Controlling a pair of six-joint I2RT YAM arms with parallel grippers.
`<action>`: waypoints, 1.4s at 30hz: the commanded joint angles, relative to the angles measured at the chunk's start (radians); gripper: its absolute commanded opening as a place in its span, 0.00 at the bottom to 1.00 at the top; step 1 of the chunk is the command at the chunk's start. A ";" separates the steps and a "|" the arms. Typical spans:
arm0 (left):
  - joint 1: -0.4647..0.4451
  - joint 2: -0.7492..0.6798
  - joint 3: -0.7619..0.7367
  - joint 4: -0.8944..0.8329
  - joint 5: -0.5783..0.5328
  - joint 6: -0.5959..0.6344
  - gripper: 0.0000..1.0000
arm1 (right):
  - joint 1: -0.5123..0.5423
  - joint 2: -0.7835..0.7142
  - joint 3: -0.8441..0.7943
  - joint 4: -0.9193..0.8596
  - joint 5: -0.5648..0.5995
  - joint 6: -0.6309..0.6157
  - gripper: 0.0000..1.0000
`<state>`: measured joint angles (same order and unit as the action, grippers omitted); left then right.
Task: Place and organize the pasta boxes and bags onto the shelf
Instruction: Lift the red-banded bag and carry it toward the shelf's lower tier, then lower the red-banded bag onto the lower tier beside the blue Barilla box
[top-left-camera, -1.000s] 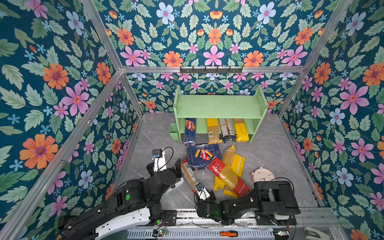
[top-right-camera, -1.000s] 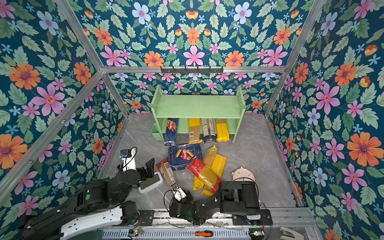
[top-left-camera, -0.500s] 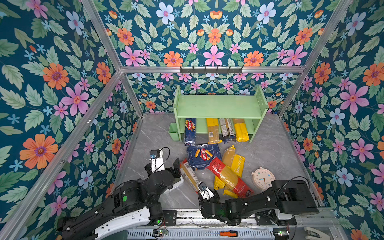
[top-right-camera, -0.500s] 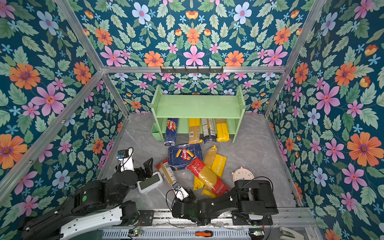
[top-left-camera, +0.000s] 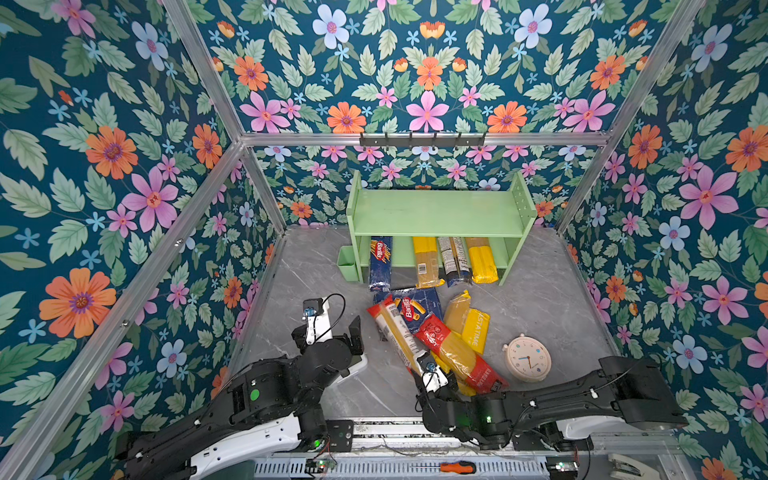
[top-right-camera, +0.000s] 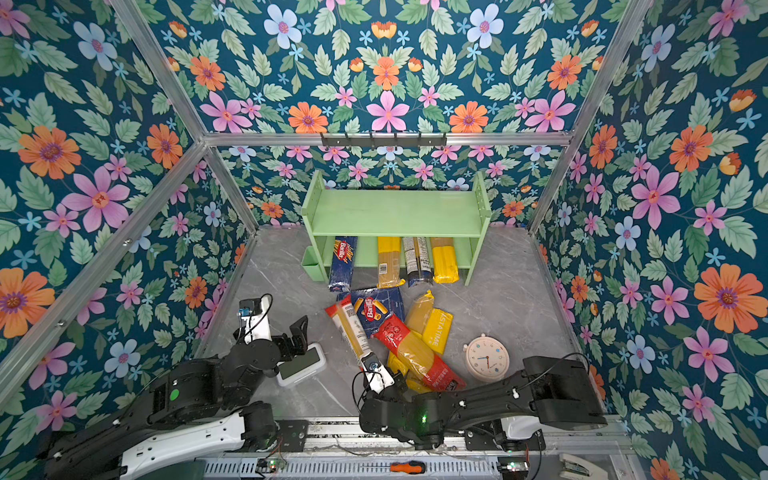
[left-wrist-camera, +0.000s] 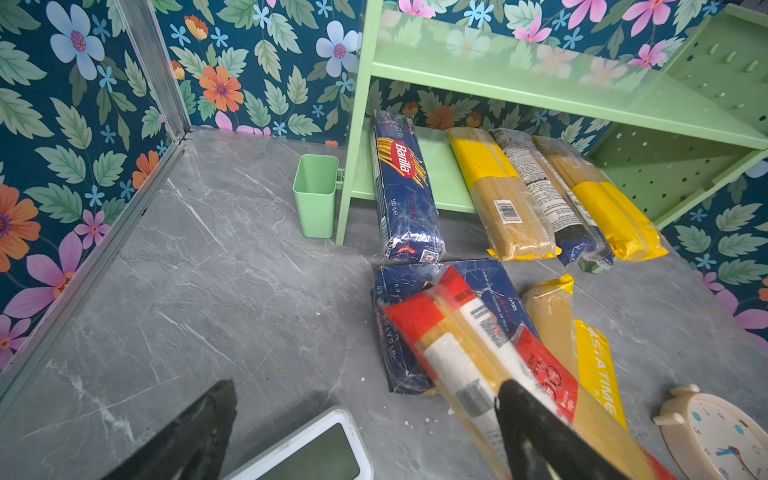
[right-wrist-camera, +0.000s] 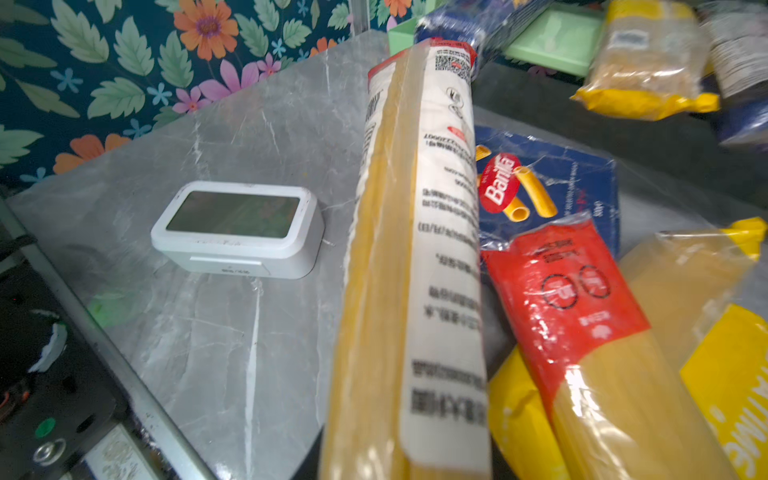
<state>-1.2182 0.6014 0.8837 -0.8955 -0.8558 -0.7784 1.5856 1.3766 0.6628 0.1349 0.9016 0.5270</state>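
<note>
Currently the red-ended spaghetti bag (top-left-camera: 395, 330) runs out at 11 o'clock from the right gripper (top-left-camera: 422, 360), which pinches its near end. Its far end overlaps the Barilla rigatoni box (top-left-camera: 428, 301). The left gripper (left-wrist-camera: 365, 390) sits at 9 o'clock, spread wide over a white digital clock (top-right-camera: 301, 365). The shelf (top-left-camera: 436, 212) is at 12.

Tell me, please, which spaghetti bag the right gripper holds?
The white-labelled bag with a red far end, leftmost in the pile; the right gripper clamps its near end, the others lie free.
</note>
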 joint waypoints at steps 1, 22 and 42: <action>0.000 0.009 0.003 0.027 -0.001 0.015 1.00 | -0.002 -0.056 0.003 -0.013 0.167 -0.015 0.17; 0.000 0.025 -0.002 0.089 -0.026 0.059 1.00 | -0.385 -0.061 0.176 -0.102 0.039 -0.059 0.18; 0.000 -0.058 0.017 0.055 -0.041 0.105 1.00 | -0.517 0.320 0.512 -0.037 -0.052 -0.092 0.18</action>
<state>-1.2182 0.5514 0.8890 -0.8272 -0.8913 -0.6975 1.0763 1.6695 1.1515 -0.0116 0.8074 0.4385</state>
